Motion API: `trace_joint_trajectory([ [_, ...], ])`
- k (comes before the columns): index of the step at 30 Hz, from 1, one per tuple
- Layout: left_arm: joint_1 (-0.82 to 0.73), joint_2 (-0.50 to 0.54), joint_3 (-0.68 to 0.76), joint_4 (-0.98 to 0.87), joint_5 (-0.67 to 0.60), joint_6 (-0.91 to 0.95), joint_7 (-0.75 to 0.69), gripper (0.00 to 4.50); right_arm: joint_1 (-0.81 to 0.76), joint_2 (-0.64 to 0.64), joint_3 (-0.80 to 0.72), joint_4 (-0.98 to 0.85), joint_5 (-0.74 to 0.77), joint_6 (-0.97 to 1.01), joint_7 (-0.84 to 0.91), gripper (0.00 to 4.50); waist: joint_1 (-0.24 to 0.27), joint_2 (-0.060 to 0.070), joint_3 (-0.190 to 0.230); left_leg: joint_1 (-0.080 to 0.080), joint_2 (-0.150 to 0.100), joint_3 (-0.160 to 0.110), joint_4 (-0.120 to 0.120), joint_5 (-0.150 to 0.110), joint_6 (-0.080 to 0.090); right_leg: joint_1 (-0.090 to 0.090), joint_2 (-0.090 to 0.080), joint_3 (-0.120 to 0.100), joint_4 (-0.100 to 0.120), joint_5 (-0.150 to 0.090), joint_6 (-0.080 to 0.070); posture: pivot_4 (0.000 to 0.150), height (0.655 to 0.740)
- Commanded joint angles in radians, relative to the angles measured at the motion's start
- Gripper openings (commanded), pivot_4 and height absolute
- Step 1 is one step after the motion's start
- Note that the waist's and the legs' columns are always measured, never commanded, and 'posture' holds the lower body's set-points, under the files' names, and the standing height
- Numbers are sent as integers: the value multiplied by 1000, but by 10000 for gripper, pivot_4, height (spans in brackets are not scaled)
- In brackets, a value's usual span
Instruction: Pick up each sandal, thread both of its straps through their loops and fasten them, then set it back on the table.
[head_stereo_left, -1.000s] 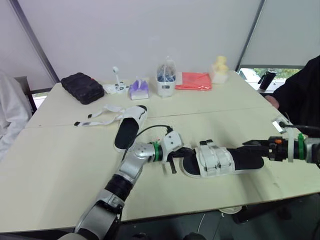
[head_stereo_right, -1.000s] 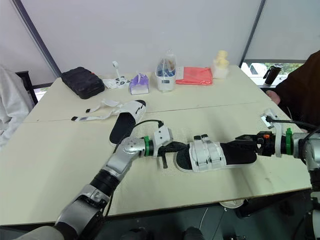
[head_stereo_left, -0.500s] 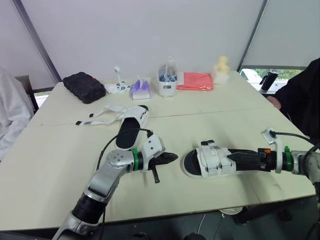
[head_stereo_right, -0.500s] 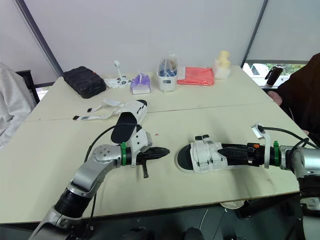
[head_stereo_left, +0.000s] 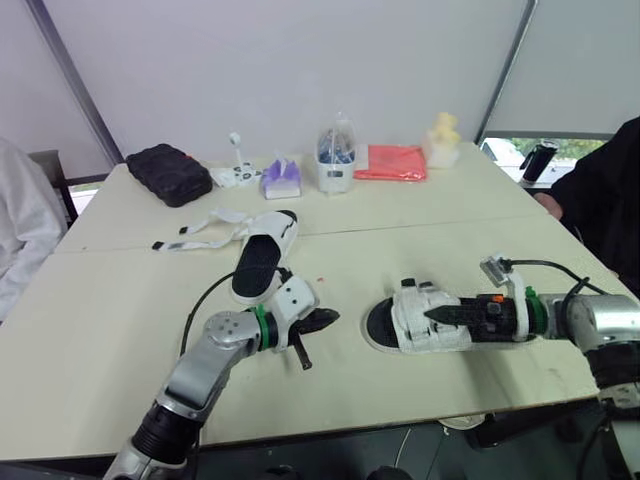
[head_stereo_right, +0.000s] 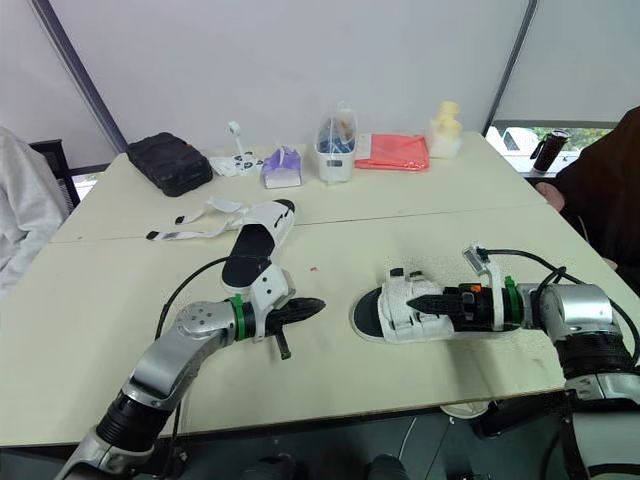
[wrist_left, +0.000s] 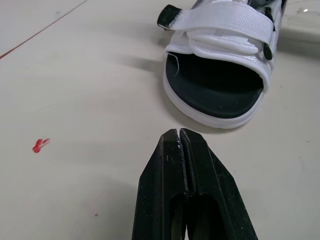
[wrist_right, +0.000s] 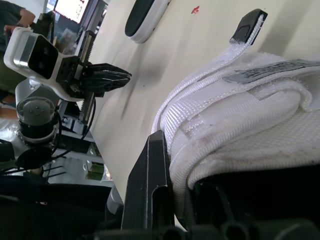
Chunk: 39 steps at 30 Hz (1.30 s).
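On the cream table (head_stereo_left: 120, 330), the left gripper (head_stereo_left: 332, 318), clenched on nothing, has backed off the strapped sandal (head_stereo_left: 408, 322) lying flat mid-table. The right gripper (head_stereo_left: 430, 313) has slid over its straps, grip unclear. That suggests this one is finished, while the second sandal (head_stereo_left: 262, 255) waits unfastened.

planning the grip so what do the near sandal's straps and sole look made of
Straps: white woven webbing, matte; a ribbed weave shows. Sole: the black top looks like matte foam, the white edge smooth, likely foam or rubber; the look leaves it open.
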Motion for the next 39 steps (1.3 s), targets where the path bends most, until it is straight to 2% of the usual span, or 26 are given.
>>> trace_joint_trajectory([
  [1, 0, 3, 10, -34, -13, -14, 11, 0, -35, 46, -193, 5, 62, 9, -178, 248, 0, 0, 0, 0, 0, 0, 0, 0, 0, 0, 0, 0, 0, 0, 0, 1500, 7400],
  [5, -7, -8, 17, -20, -14, -24, 27, 0, -158, 206, -552, 108, 146, -108, -657, 248, -1, 2, 1, 0, 0, 0, -1, 0, -1, -1, 0, 1, 0, 1, -1, 1500, 7400],
  [8, -17, -18, 13, -9, -14, -27, 35, 0, -204, 307, -698, 88, 205, -153, -884, 248, 2, 2, 2, 0, 0, 0, -3, 1, -1, -3, 0, 1, 0, 1, -2, 1500, 7400],
  [10, -26, -27, 7, 6, -11, -35, 38, 0, -226, 397, -742, 60, 219, -216, -1023, 248, 0, 2, 2, 0, 1, -1, -4, 1, -2, -3, 1, 1, 0, 1, -2, 1500, 7400],
  [13, -44, -42, -1, 34, -5, -50, 44, 0, -285, 502, -799, 126, 206, -396, -1201, 248, -9, 3, 2, 0, 1, 1, -3, 4, -6, -3, 1, 2, 0, 1, -2, 1500, 7400],
  [18, -61, -60, -13, 63, 9, -67, 54, 0, -375, 560, -801, 345, 152, -707, -1310, 248, -15, 4, 2, 0, 1, 2, -3, 5, -7, -4, 1, 2, 1, 1, -2, 1500, 7400],
  [23, -55, -64, -13, 38, 3, -54, 66, 0, -365, 568, -741, 405, 122, -784, -1287, 22596, -29, 4, 2, 0, 1, 2, -3, 5, -7, -3, 1, 2, 1, 1, -2, 1500, 7400],
  [27, -65, -78, -13, 24, 52, -66, 145, 0, -333, 546, -704, 398, 120, -765, -1235, 43944, -31, 4, 2, 0, 1, 2, -3, 5, -7, -3, 1, 2, 1, 1, -2, 1500, 7400],
  [29, -68, -93, 5, 1, 69, -42, 201, 0, -289, 552, -664, 302, 132, -711, -1192, 44565, -27, 4, 2, 0, 1, 2, -3, 4, -7, -3, 1, 2, 1, 1, -2, 1500, 7400],
  [30, -62, -98, 25, -22, 66, -24, 225, 0, -237, 556, -629, 192, 146, -658, -1173, 44565, -27, 4, 2, 0, 1, 2, -2, 4, -6, -3, 1, 2, 1, 1, -2, 1500, 7400],
  [32, -47, -93, 74, -73, 64, 12, 272, 0, -97, 553, -566, -86, 213, -511, -1149, 44565, -23, 4, 2, -1, 1, 0, -3, 2, -3, -3, 1, 2, 1, 1, -2, 1500, 7400],
  [35, -38, -68, 164, -132, 67, 67, 336, 0, 152, 527, -529, -497, 431, -269, -1139, 44565, -23, 5, 2, -1, 1, 0, -4, 2, -3, -5, 1, 2, 3, 1, -2, 1500, 7400],
  [38, -53, -32, 219, -148, 61, 104, 355, 8099, 320, 498, -528, -706, 613, -143, -1143, 45000, -27, 5, 2, -1, 1, 0, -4, 2, -2, -5, 2, 2, 3, 1, -2, 1500, 7400],
  [39, -56, -22, 227, -151, 57, 110, 355, 13229, 347, 494, -526, -737, 646, -129, -1152, 45000, -28, 5, 2, -1, 1, 1, -4, 2, -2, -5, 2, 3, 3, 1, -2, 1500, 7400],
])
